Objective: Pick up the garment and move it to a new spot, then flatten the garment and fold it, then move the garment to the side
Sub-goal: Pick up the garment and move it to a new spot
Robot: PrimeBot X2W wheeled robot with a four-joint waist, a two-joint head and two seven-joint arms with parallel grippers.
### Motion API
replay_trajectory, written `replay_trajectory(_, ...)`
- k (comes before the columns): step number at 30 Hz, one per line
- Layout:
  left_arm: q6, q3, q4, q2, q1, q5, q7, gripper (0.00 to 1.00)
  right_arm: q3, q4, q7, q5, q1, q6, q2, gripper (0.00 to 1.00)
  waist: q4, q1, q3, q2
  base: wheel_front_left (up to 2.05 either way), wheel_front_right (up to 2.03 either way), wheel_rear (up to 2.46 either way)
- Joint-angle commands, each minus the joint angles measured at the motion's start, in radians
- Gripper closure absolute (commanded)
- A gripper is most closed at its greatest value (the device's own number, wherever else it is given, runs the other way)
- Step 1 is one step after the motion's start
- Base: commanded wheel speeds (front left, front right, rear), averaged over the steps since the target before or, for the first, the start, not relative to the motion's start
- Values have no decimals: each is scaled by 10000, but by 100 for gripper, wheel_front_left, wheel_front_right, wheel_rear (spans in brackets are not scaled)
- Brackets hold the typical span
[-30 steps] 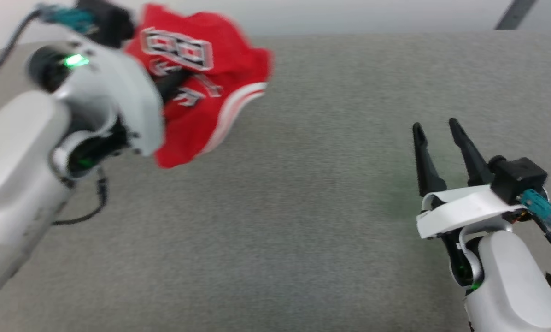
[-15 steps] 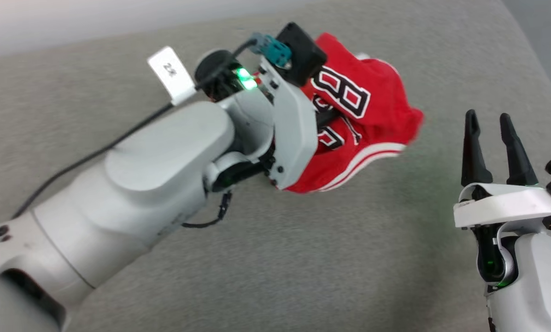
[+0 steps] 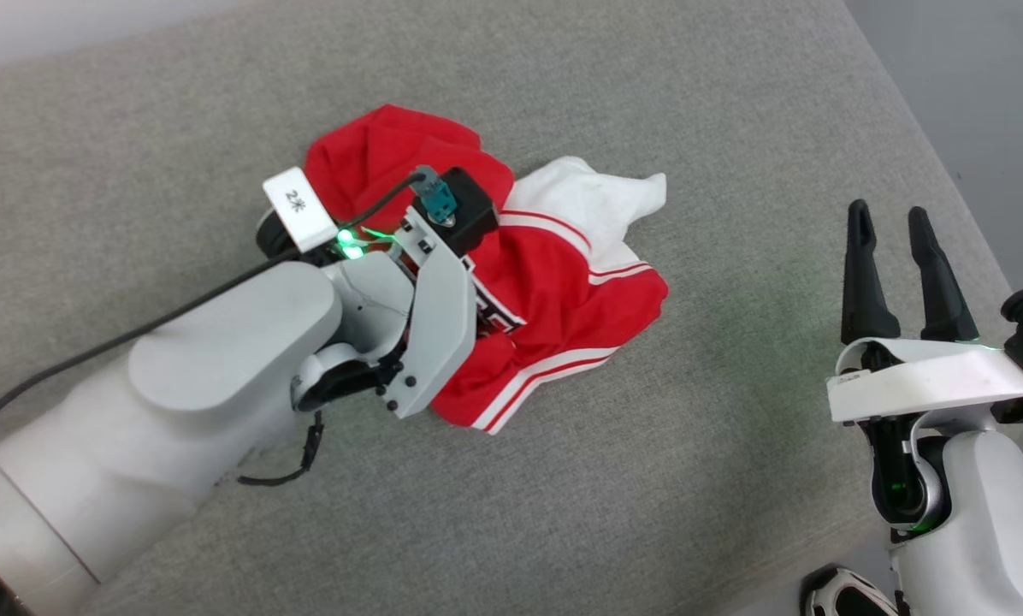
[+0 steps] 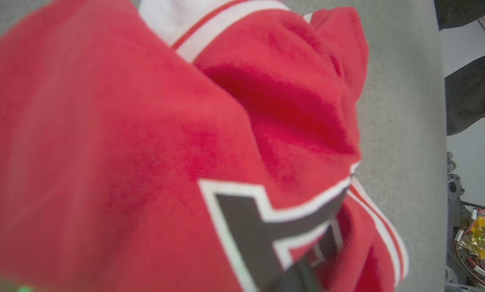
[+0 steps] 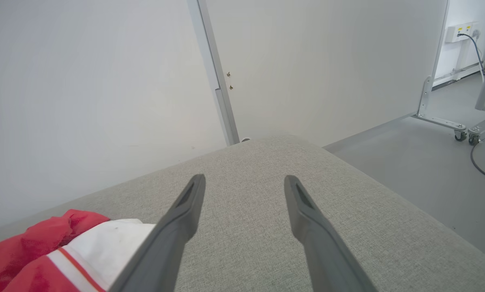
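The garment (image 3: 563, 291), red with a white sleeve and striped trim, lies crumpled on the grey padded surface (image 3: 648, 479) in the head view. My left gripper (image 3: 484, 315) points down into its folds, fingers hidden by the wrist and the cloth. In the left wrist view the garment (image 4: 145, 142) bunches close around one dark finger (image 4: 303, 278), with black white-edged lettering beside it. My right gripper (image 3: 888, 218) hovers open to the right, apart from the cloth. The right wrist view has the right gripper (image 5: 244, 182) empty and the garment (image 5: 64, 247) at the lower left.
The padded surface ends at a right edge (image 3: 931, 171) with grey floor (image 3: 973, 85) beyond. A white wall panel (image 5: 104, 81) stands behind the far edge. A wheeled metal frame (image 5: 461, 132) and a cable sit on the floor at the right.
The head camera has swung. The garment hung in the air from my left gripper; now it rests on the surface with its white sleeve spread out. The right gripper has stayed open.
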Motion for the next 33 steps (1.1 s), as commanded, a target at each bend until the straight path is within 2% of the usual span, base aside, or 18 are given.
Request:
replay_trajectory(1, 20, -8, 112, 118, 49, 198, 126, 100, 61, -48, -8, 74, -8, -14, 34, 0, -138, 0, 155, 0, 0, 0, 0)
replay_trajectory(7, 34, -122, 174, 438, 595, 2190, 1552, 100, 343, -190, -7, 392, -273, -14, 31, 0, -398, 0, 552, 0, 0, 0, 0)
replay_trajectory(13, 38, -246, 196, 450, 1158, 2882, 2014, 100, 478, -226, -7, 471, -303, -14, 30, 0, -506, 0, 756, 0, 0, 0, 0)
replay_trajectory(16, 37, -282, 39, 644, 1326, 3446, 2182, 100, 564, -221, -7, 349, -283, -14, 29, 0, -435, 0, 718, 0, 0, 0, 0)
replay_trajectory(17, 32, -282, 56, 658, 1265, 3345, 1995, 96, 551, -205, -7, 271, -296, -14, 29, 0, -349, 0, 686, 0, 0, 0, 0)
replay_trajectory(18, 32, -279, 101, 612, 1174, 3194, 1840, 65, 546, -186, -7, 209, -308, -14, 32, 0, -250, 0, 623, 0, 0, 0, 0)
replay_trajectory(19, 34, -273, 94, 527, 1048, 3180, 1724, 41, 537, -176, -7, 148, -318, -14, 36, 0, -130, 0, 561, 0, 0, 0, 0)
replay_trajectory(20, 34, -247, 72, 455, 923, 3159, 1545, 0, 511, -165, -7, 67, -334, -14, 30, 0, 11, 0, 485, 0, 0, 0, 0)
replay_trajectory(30, 28, -9, -311, -314, -42, 2605, -1272, 0, 427, 147, -8, -922, -303, -14, 23, 0, 1666, 0, -612, 0, 0, 0, 0)
replay_trajectory(33, 26, -10, -469, -430, -89, 2003, -1941, 0, 376, 258, -8, -1177, -180, -14, 12, 0, 2121, 0, -960, 0, 0, 0, 0)
